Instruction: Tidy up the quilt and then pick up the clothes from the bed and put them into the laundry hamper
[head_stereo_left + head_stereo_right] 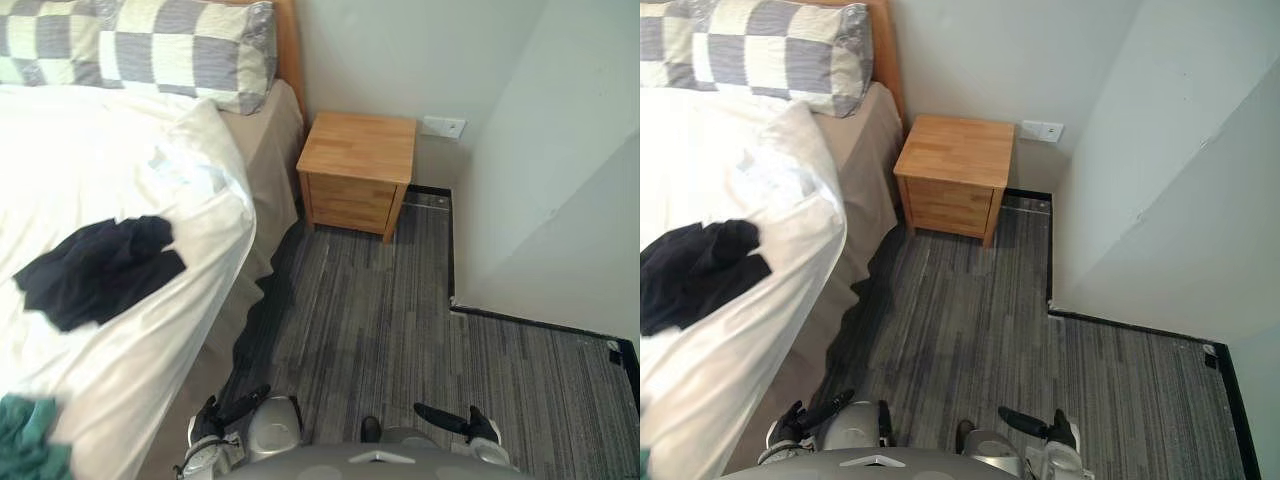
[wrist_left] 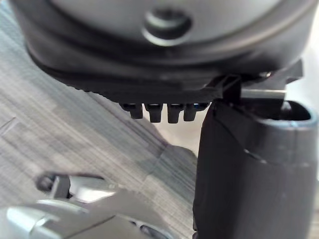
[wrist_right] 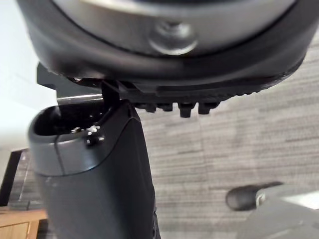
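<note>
A white quilt [image 1: 90, 150] covers the bed, rumpled along its right edge. On it lies a crumpled pile of black clothes [image 1: 100, 268], and a teal garment [image 1: 25, 445] shows at the near left corner. My left hand [image 1: 208, 425] hangs low beside the bed's near edge, above the carpet, fingers relaxed and holding nothing. My right hand [image 1: 478, 427] hangs low on the other side, also relaxed and holding nothing. In the wrist views each thumb [image 2: 254, 169] [image 3: 94, 174] stands straight over the carpet.
Two checked pillows [image 1: 190, 50] lie at the head of the bed. A wooden nightstand [image 1: 358, 170] stands against the far wall beside the bed. A wall corner [image 1: 520, 230] juts in on the right. Grey striped carpet [image 1: 370, 310] runs between bed and wall.
</note>
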